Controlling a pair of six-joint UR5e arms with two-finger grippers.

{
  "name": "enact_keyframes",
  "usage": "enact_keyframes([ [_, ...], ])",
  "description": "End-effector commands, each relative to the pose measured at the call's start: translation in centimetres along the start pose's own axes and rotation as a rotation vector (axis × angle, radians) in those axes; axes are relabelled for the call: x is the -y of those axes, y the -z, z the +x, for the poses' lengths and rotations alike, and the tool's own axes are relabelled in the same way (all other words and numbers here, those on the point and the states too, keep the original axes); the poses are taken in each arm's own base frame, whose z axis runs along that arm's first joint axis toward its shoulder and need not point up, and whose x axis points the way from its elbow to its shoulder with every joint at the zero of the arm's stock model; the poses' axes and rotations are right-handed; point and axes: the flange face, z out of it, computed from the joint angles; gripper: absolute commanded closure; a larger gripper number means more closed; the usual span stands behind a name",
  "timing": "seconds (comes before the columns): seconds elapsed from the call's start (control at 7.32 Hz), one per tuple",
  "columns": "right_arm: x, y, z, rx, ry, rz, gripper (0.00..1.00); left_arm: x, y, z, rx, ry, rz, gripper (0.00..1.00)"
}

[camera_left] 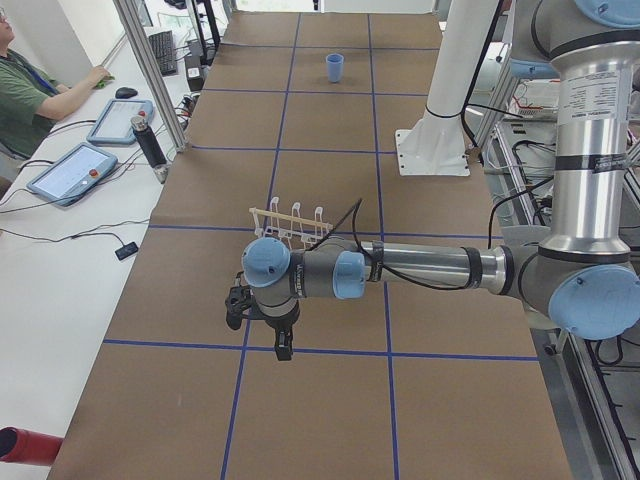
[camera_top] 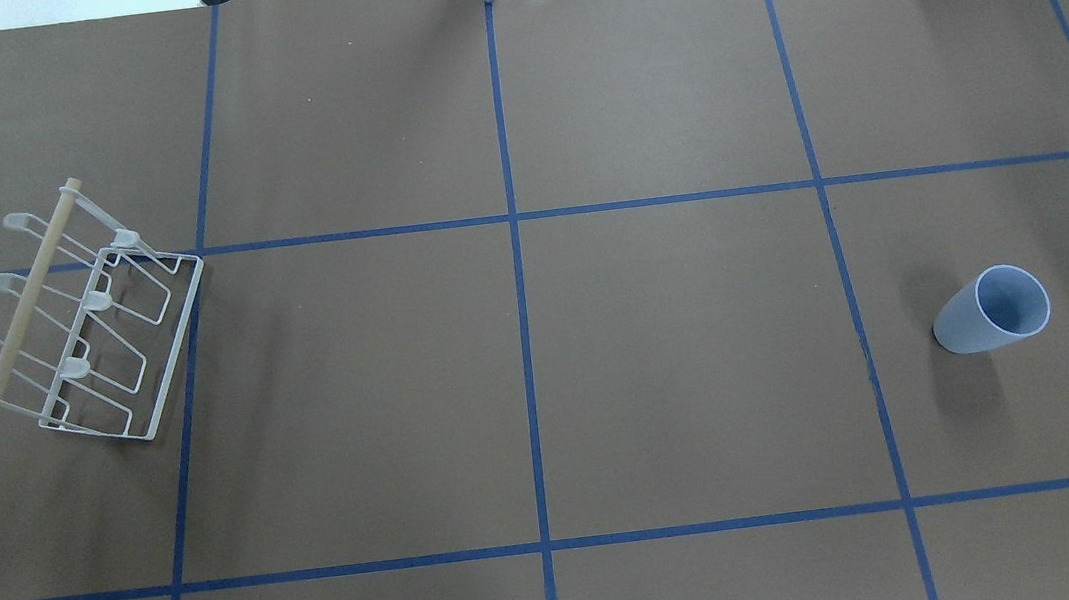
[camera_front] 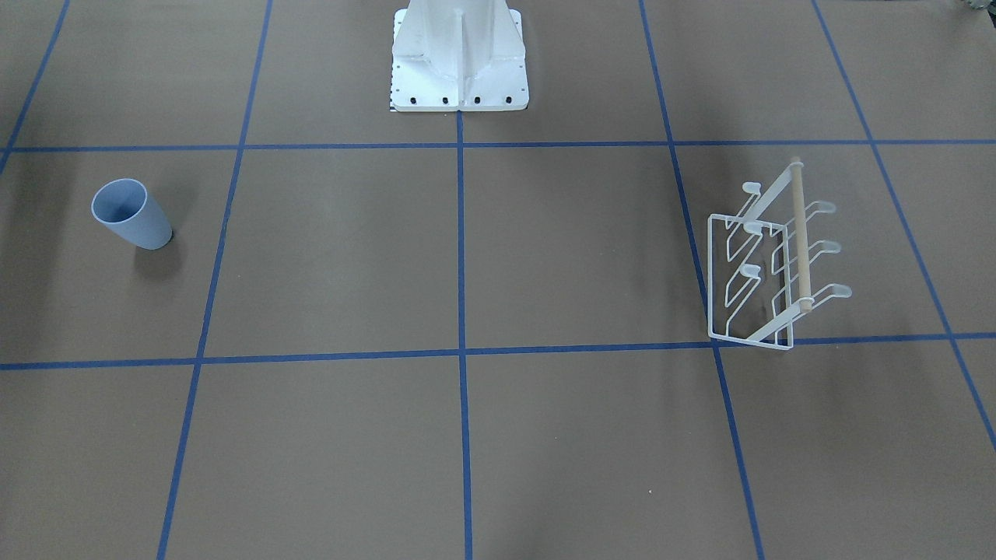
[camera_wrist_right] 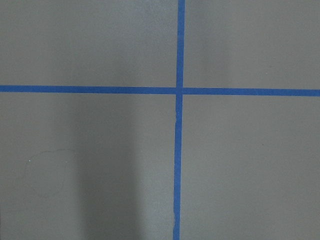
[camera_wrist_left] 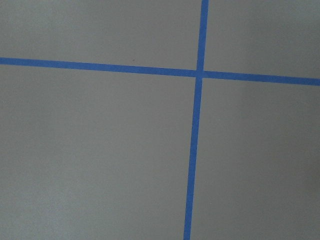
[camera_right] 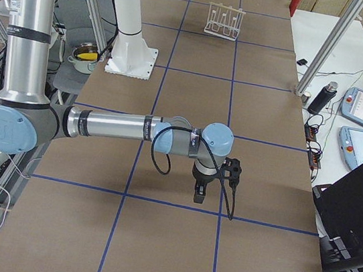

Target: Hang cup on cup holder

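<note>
Cup [camera_top: 991,309] upright, right of overhead frame; cup holder [camera_top: 83,311] far left, well apart. Left end effector [camera_left: 284,350] and right end effector [camera_right: 199,196] above tabletop [camera_top: 539,340]; clenched or released: cannot tell.

Left gripper [camera_left: 284,346] down; right gripper [camera_right: 199,193] likewise, seemingly.

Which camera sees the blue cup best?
The overhead exterior view: the cup looks big, with its open mouth showing. The front-facing view is nearly as good. In the left side view it is tiny and far. The right side and wrist views miss it.
</note>
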Motion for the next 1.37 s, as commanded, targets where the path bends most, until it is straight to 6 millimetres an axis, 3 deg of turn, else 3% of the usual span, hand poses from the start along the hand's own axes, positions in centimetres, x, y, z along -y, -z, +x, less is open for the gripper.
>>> enact_keyframes([
  [0.0,-0.3,-0.1,0.2,-0.001,0.047,0.015,0.00,0.0,0.1,0.0,0.000,0.000,0.001,0.02],
  [0.41,-0.3,-0.1,0.0,0.003,0.049,0.018,0.00,0.0,0.1,0.1,-0.002,-0.002,0.003,0.02],
  [0.55,0.5,0.8,-0.9,0.000,0.070,0.037,0.00,0.2,0.3,0.4,-0.002,-0.002,0.005,0.02],
  [0.68,2.3,2.2,-3.8,0.001,0.123,0.065,0.00,0.6,1.1,1.2,0.000,-0.017,0.022,0.02],
  [0.82,4.8,2.1,-8.3,-0.008,0.203,0.068,0.00,0.5,2.6,2.8,-0.012,-0.045,0.051,0.02],
  [0.96,5.2,1.3,-9.4,-0.031,0.206,0.063,0.00,0.4,3.8,4.2,-0.014,-0.076,0.077,0.01],
  [1.09,5.2,1.0,-11.7,0.011,0.257,0.089,0.00,0.7,3.0,5.4,-0.014,-0.099,0.059,0.02],
  [1.23,5.1,-1.0,-15.0,0.036,0.281,0.084,0.00,0.6,2.8,5.6,-0.019,-0.102,0.056,0.02],
])
